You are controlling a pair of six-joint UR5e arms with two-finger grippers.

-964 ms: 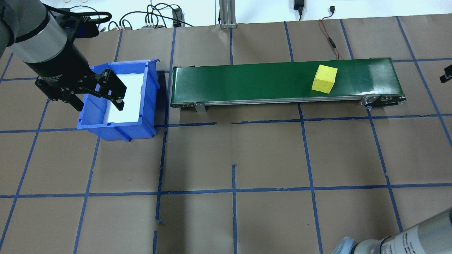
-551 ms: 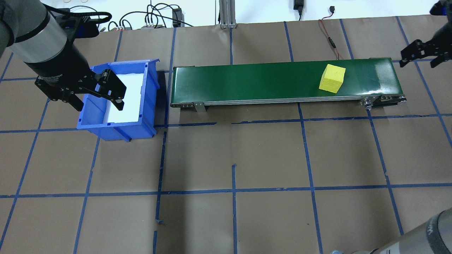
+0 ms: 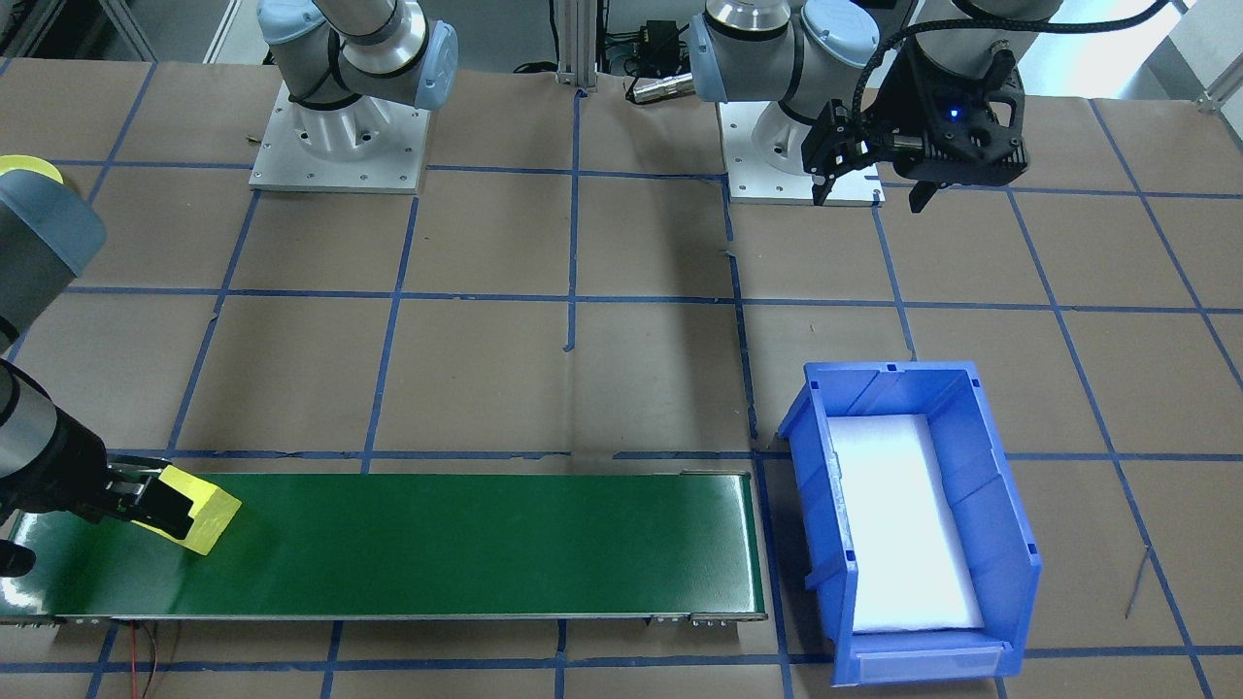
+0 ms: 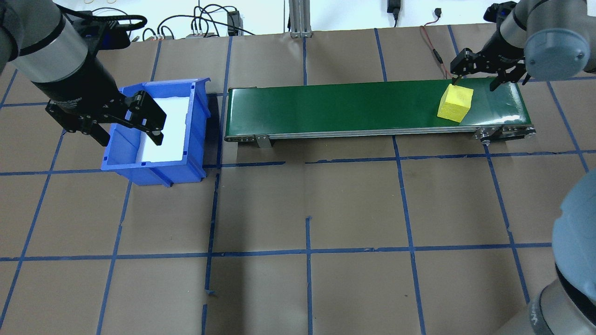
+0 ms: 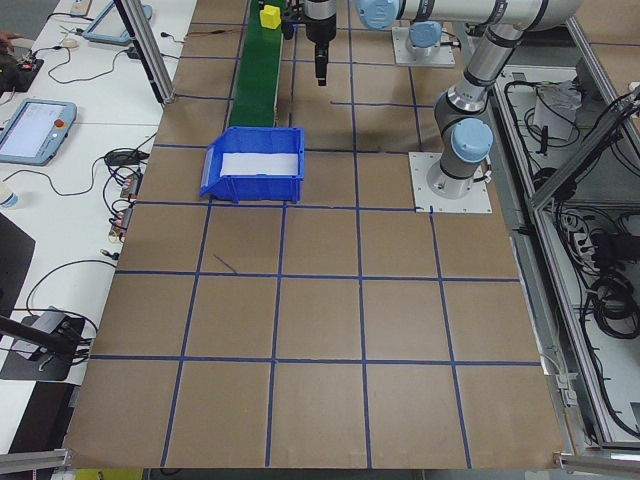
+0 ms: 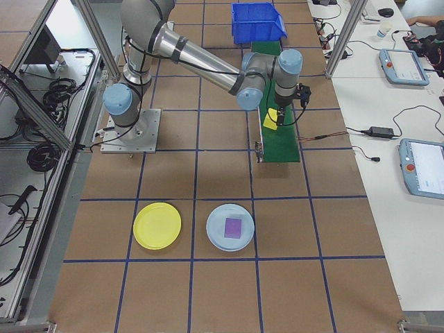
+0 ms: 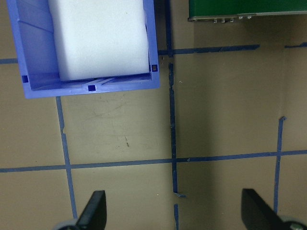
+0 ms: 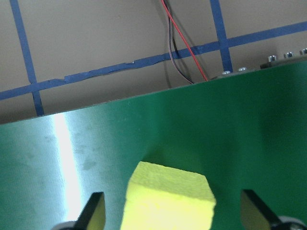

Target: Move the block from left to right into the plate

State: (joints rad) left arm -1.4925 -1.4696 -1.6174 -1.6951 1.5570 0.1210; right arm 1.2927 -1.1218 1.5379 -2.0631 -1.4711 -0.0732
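A yellow block (image 4: 455, 103) lies near the right end of the green conveyor belt (image 4: 326, 107); it also shows in the front view (image 3: 199, 512) and the right side view (image 6: 270, 119). My right gripper (image 4: 477, 80) is open just above it. In the right wrist view the block (image 8: 168, 199) sits between the two fingertips. My left gripper (image 4: 128, 132) hangs open and holds nothing over the table in front of the blue bin (image 4: 198, 130). The yellow plate (image 6: 157, 225) lies on the table beyond the belt's right end, seen whole only in the right side view.
A light blue plate (image 6: 215, 239) with a purple block (image 6: 233, 227) on it sits beside the yellow plate. The bin (image 3: 991, 485) has a white liner. A red wire (image 8: 184, 43) runs behind the belt's right end.
The block has ridden rightward along the belt. My right gripper has swung in from the right edge to just over the block. The left arm has stayed still.
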